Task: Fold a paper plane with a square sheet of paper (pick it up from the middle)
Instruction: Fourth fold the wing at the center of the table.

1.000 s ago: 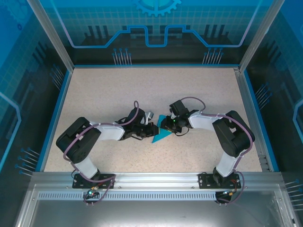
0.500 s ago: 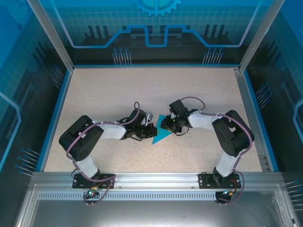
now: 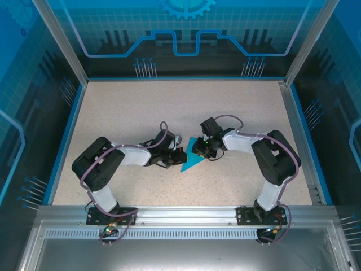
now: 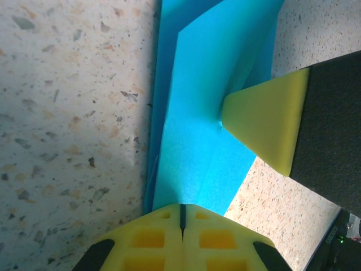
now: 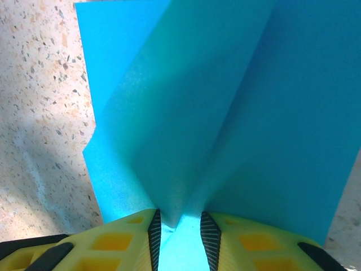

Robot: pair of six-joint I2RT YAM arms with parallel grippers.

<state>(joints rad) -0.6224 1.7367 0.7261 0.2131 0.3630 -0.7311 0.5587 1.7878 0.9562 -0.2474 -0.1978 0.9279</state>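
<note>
Compared with a second ago, the left arm's elbow is shifted a little to the right. The left tool (image 3: 179,153) is now fully clenched, its yellow pads pressed flat together with only a thin seam between them. In the left wrist view an edge of the paper (image 4: 197,141) is seen running up to those pads, but it cannot be told whether it is nipped between them.

The paper (image 3: 192,162) is found in the same spot as before, lying on the speckled desk (image 3: 169,107) near its middle, between the two tools. It is folded into a triangular shape. Seen from above, its sharp tip is pointed toward the near left. Its long axis is laid diagonally from that tip up to the right, where the far end is covered by the right tool (image 3: 198,148).

That tool is narrowed slightly against the earlier view. In the right wrist view a raised ridge of the paper lies at the open gap between its two pads (image 5: 153,240), not yet gripped. In the left wrist view one of its fingertips (image 4: 259,127) is pressed against the paper's upper layer.
</note>
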